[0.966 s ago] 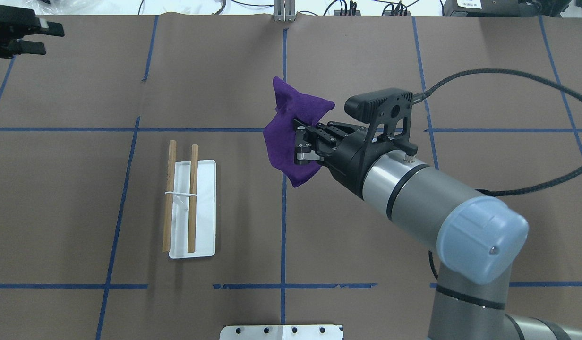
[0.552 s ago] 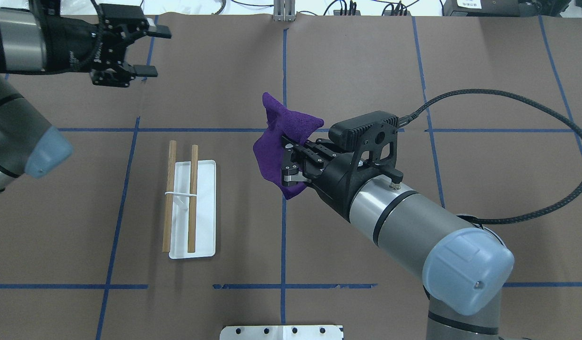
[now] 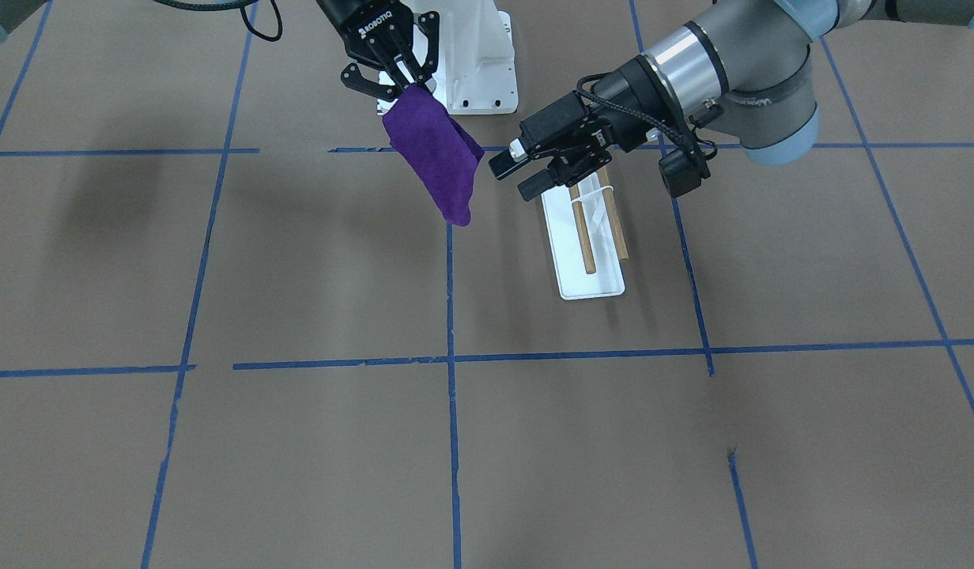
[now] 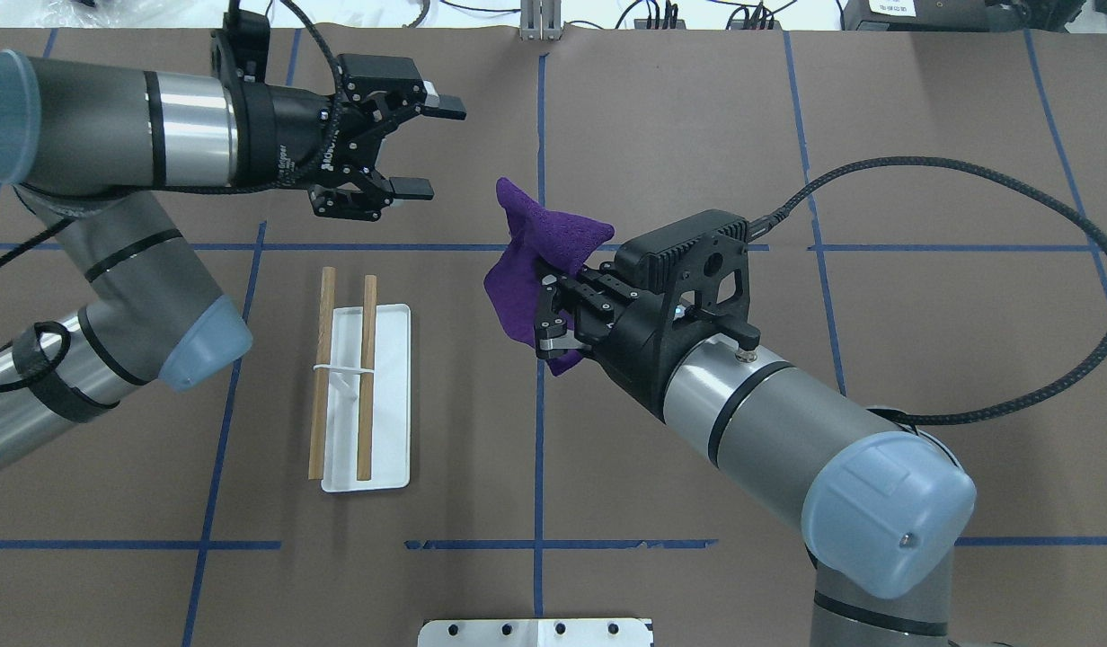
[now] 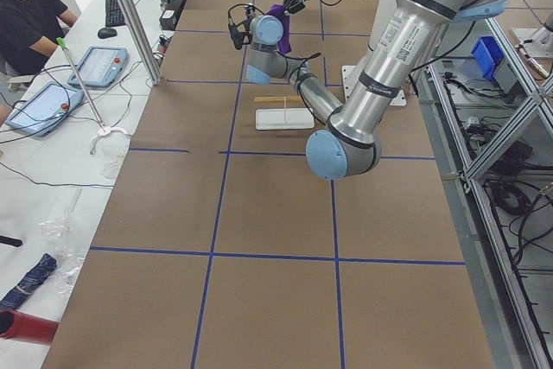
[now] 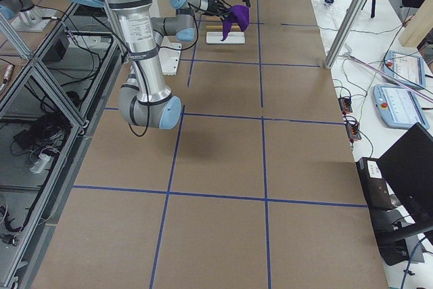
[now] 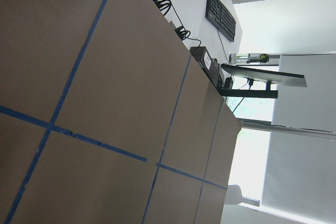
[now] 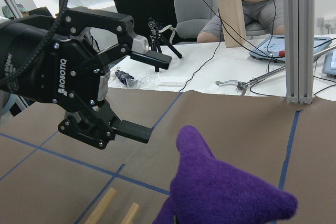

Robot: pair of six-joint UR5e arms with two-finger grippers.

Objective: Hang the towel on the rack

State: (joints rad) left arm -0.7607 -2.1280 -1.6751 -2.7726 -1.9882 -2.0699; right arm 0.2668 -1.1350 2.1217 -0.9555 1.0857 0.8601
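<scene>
Right pincer (image 4: 546, 314): clamped on the towel (image 4: 535, 247), held in the air to the right of the rack (image 4: 367, 377).
Left pincer (image 4: 430, 148): spread wide, empty, facing the towel.
Risk: the bunched cloth may snag one rod or slide off.
Views: the front-facing view shows the towel dangling clear of the desk (image 3: 297, 276); the overhead view hides this.

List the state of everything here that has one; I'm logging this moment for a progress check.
towel: bunched, hanging in the air from the right gripper, not on the rack.
rack: standing on the table, both rods bare.
right gripper: shut on the towel's top edge.
left gripper: open, empty, in the air near the rack, apart from the towel.
</scene>
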